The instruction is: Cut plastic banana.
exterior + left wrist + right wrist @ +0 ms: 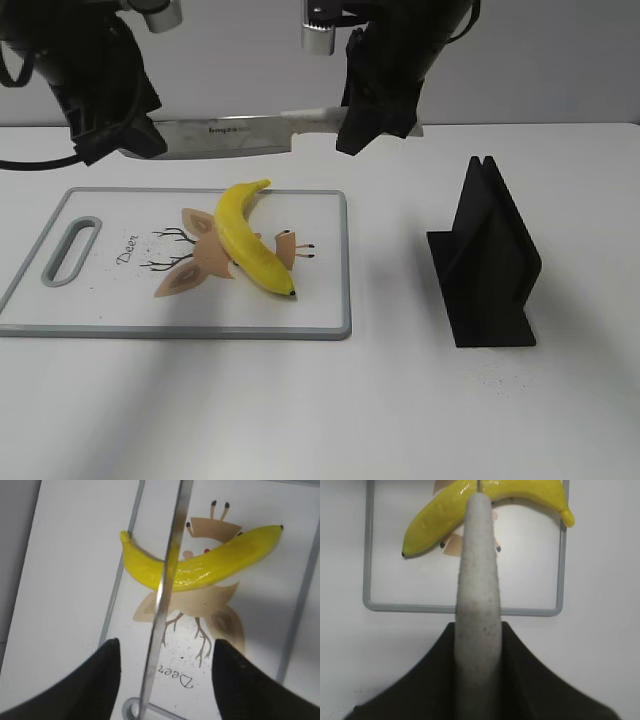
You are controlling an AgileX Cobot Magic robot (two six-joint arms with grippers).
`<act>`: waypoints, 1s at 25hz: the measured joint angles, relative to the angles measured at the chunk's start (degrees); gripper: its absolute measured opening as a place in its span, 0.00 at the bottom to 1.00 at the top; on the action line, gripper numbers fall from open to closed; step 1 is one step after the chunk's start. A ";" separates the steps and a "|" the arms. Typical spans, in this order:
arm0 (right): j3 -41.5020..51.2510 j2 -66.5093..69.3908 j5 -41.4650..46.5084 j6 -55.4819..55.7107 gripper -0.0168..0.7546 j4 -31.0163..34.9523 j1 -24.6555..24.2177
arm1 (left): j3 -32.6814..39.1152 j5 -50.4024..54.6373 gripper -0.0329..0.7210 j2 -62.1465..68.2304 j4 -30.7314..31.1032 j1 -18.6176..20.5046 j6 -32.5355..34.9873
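A yellow plastic banana lies whole and slantwise on the white cutting board, over a deer drawing. My right gripper is shut on the grey handle of a kitchen knife and holds it level in the air behind and above the board. My left gripper is at the blade's tip end with its jaws wide apart; in the left wrist view the blade passes between the jaws without touching them, crossing above the banana. The right wrist view shows the banana beyond the handle.
A black knife stand stands on the white table to the right of the board. The board has a grey rim and a handle slot at its left end.
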 joint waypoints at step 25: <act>-0.60 3.20 -2.75 -4.88 0.26 2.55 0.04 | -0.27 -4.63 0.09 5.97 -0.07 0.00 0.44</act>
